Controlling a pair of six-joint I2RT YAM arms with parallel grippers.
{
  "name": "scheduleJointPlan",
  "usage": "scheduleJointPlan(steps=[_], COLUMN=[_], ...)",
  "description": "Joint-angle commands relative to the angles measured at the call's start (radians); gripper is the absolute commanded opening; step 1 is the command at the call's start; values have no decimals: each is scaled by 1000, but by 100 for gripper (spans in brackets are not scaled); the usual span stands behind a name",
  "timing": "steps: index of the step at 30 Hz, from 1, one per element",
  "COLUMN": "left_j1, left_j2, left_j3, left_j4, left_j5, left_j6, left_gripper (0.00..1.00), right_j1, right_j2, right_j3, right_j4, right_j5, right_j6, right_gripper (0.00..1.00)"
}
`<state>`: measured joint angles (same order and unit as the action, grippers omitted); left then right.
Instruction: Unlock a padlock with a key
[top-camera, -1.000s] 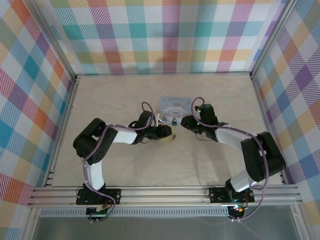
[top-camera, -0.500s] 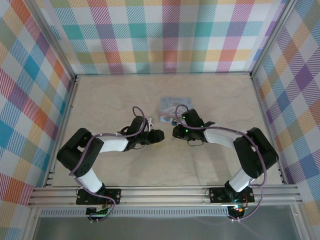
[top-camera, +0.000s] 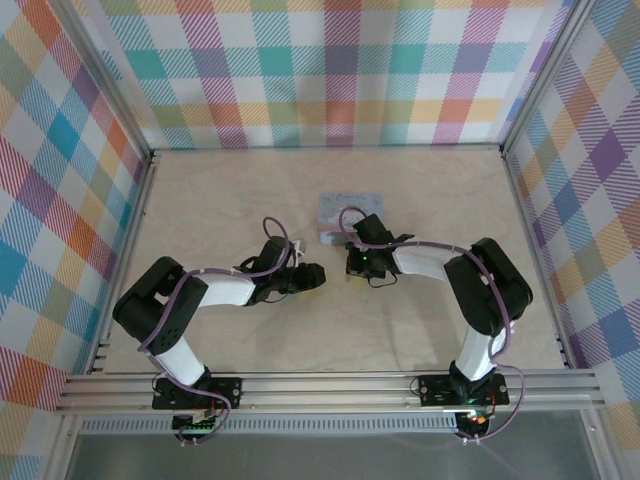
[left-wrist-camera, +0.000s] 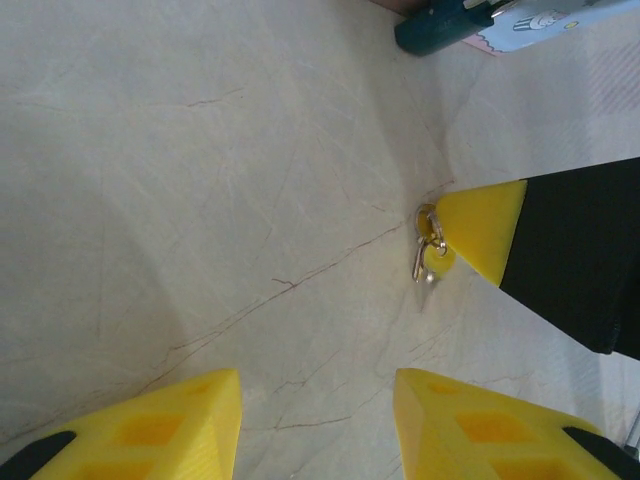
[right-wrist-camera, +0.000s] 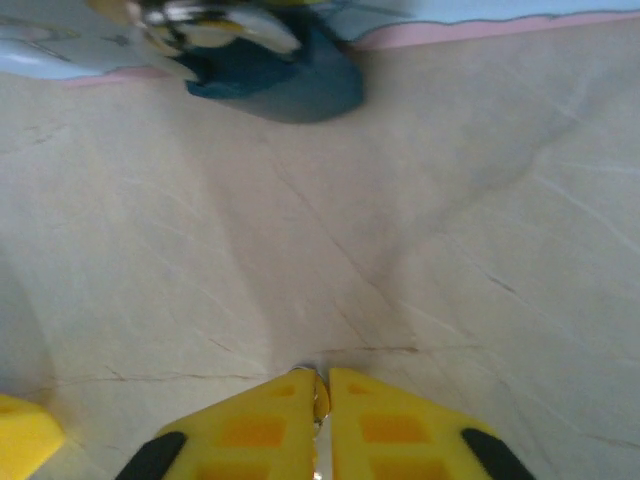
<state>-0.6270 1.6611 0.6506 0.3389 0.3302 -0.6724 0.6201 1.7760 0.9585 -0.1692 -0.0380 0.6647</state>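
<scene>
The small silvery key (left-wrist-camera: 428, 255), on a ring, is pinched at the tips of my right gripper (right-wrist-camera: 322, 385), which is shut on it just above the table. That yellow fingertip (left-wrist-camera: 480, 228) shows in the left wrist view, a short way ahead of my left gripper (left-wrist-camera: 318, 400). The left gripper is open with nothing between its fingers. In the top view the two grippers face each other, left gripper (top-camera: 318, 275) and right gripper (top-camera: 350, 264), a small gap apart. The dark-blue padlock (right-wrist-camera: 280, 75) lies on the table against the tin's near edge, padlock (left-wrist-camera: 435, 25).
The pale blue tin (top-camera: 348, 205) with a cartoon figure lies flat just beyond the grippers, tin (right-wrist-camera: 480, 15). Bare marbled tabletop (top-camera: 250, 200) surrounds it. Plaid walls and an aluminium frame close in the sides.
My right gripper has swung left and toward the near side, away from the tin, and come low over the table. My left gripper drew back slightly to the left.
</scene>
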Motion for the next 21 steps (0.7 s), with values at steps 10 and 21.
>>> scheduleJointPlan(steps=[10,21], left_j1=[-11,-1], left_j2=[-62,-202], left_j3=[-3,-24], left_j4=[-23,-23], left_j5=[-31,-83], left_j6=[-14,0], left_gripper=[45,51], right_j1=[16,18], right_j2=[-52,-180], right_j3=[-24,-37], right_j4=[69,55], right_j5=[-70,-74], right_j6=[3,-22], right_gripper=[0,21])
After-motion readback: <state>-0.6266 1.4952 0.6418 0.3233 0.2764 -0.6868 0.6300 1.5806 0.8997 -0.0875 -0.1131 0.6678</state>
